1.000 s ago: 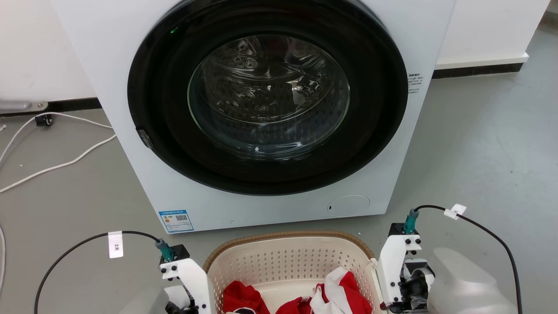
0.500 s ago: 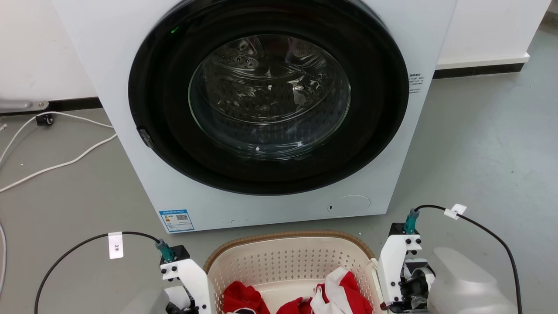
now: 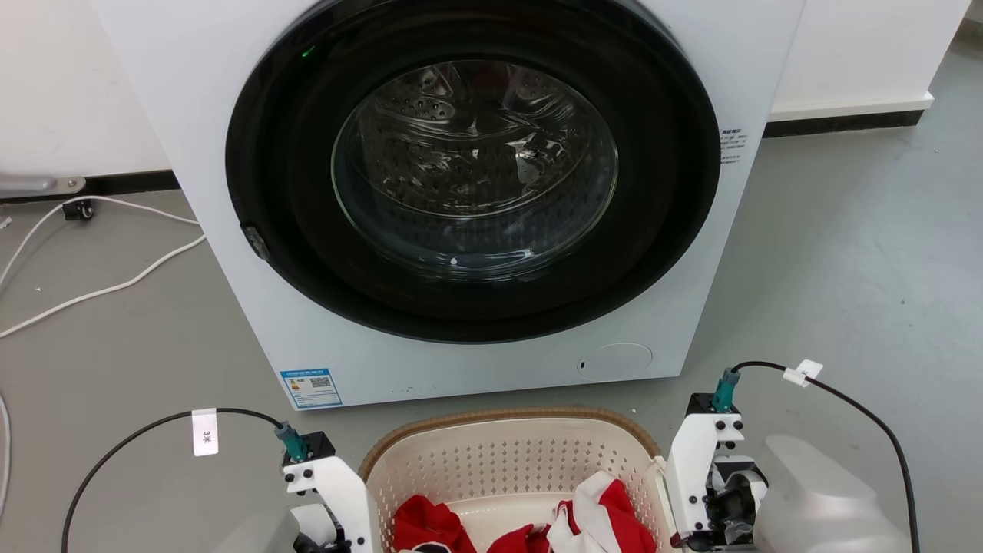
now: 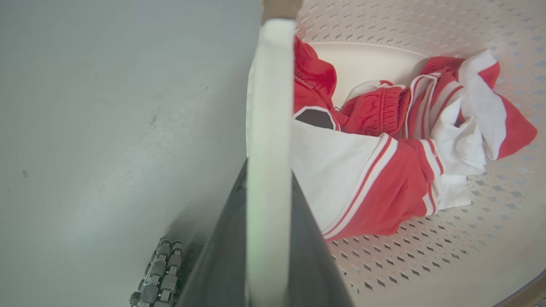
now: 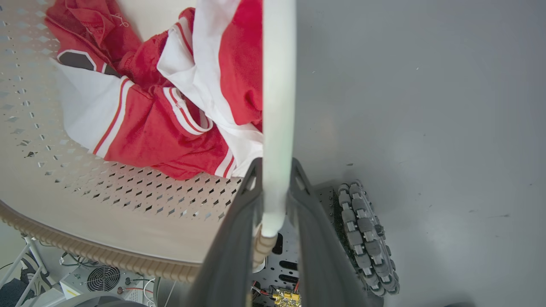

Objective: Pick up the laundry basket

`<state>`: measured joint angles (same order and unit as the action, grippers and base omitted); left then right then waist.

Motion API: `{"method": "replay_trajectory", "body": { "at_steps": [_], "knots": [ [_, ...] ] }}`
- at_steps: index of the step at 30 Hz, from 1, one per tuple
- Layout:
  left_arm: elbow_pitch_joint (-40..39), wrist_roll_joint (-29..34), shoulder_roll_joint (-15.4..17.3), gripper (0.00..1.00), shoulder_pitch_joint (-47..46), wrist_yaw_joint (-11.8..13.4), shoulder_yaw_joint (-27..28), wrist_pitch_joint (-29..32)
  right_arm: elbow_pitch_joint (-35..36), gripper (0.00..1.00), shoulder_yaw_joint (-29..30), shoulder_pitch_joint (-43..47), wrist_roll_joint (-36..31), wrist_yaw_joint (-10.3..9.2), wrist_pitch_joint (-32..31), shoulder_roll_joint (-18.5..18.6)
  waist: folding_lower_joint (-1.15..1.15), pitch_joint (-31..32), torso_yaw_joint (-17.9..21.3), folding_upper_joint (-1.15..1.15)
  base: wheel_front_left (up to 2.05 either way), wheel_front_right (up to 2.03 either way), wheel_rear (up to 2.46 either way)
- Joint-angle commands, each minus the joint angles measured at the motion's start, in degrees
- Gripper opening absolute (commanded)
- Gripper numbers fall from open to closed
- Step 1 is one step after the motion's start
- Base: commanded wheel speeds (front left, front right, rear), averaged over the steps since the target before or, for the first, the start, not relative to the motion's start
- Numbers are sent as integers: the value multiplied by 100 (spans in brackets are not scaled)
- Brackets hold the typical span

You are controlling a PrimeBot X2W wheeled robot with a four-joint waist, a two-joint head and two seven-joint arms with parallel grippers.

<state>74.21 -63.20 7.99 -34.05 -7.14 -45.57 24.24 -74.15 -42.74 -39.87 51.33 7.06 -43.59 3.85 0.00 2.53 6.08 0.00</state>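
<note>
The laundry basket, cream and perforated with a brown woven-look rim, sits at the bottom centre of the head view, between my two white wrist brackets. It holds red and white clothes. My left gripper is shut on the basket's white left handle, with one dark finger on each side. My right gripper is clamped the same way on the white right handle. Whether the basket's bottom touches the floor is hidden.
A white washing machine with its round dark door shut stands just beyond the basket. White cables lie on the grey floor to the left. My base's roller wheels are below the basket's near side.
</note>
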Motion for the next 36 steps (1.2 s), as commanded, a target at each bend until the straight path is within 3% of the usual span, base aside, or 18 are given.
{"method": "replay_trajectory", "body": {
  "at_steps": [1, 36],
  "knots": [
    [-77, -47, -159, 0, -89, -64, 0, -43, 60, 0, 20, 48, 8, 79, -26, -178, 0, 2, 2, 0, 0, 0, 0],
    [-66, -129, -172, 0, -39, -55, -40, -83, 60, 0, 171, 105, -82, 80, -54, -178, 0, -29, -7, 0, 0, 0, 0]
  ]
}}
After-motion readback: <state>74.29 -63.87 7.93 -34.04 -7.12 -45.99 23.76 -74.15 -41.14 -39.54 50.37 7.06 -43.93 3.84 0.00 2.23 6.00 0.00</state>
